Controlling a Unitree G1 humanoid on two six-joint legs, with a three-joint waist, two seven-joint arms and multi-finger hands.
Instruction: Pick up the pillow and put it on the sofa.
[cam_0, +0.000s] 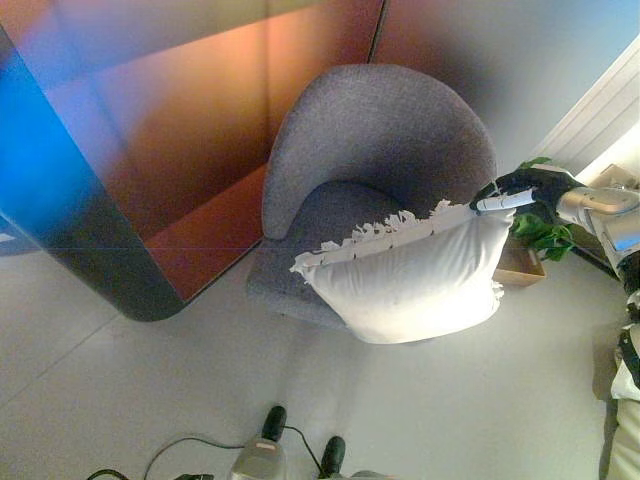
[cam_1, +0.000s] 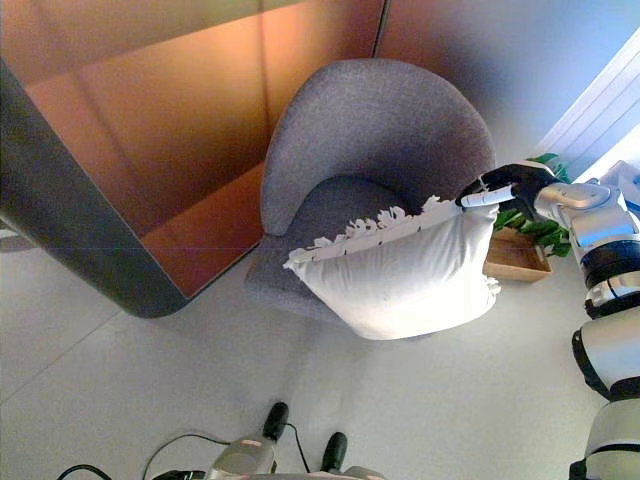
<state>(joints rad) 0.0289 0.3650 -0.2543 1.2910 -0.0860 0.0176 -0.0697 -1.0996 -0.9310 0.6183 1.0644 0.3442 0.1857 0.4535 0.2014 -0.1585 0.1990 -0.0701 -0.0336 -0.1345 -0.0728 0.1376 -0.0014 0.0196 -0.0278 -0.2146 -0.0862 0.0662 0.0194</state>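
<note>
At frame centre: a grey upholstered sofa chair (cam_0: 385, 150) with a rounded, curving backrest stands on the pale floor (cam_0: 150, 390), its seat facing the lower part of the frame.
Pillow: a white pillow (cam_0: 415, 280) with a ragged fringe along its upper edge sits in front of the seat, right of centre; its lower bulge overlaps the front edge of the seat cushion, and the frames do not show whether it rests on the seat or hangs clear of it.
Pillow attitude: tilted, the fringed edge rising from lower left to upper right.
Right robot hand: the dark right robot hand (cam_1: 505, 190) enters from the right edge, at mid height, on a silver-grey arm; its white-tipped fingers (cam_0: 503, 202) are curled together and pinch the upper right corner of the pillow.
Left robot hand: does not appear in either view.
Panel: a large reddish-brown wall panel (cam_0: 180, 130) with a dark rounded border fills the upper left of the frame and reaches the floor just beside the left side of the sofa chair.
Plant: green leaves (cam_1: 540, 228) show at the right, behind the robot hand and beside the backrest.
Tray: a shallow wooden tray (cam_1: 515, 258) lies on the floor below the leaves, to the right of the pillow.
Wall: a white ribbed wall surface (cam_0: 600, 115) occupies the upper right corner.
</note>
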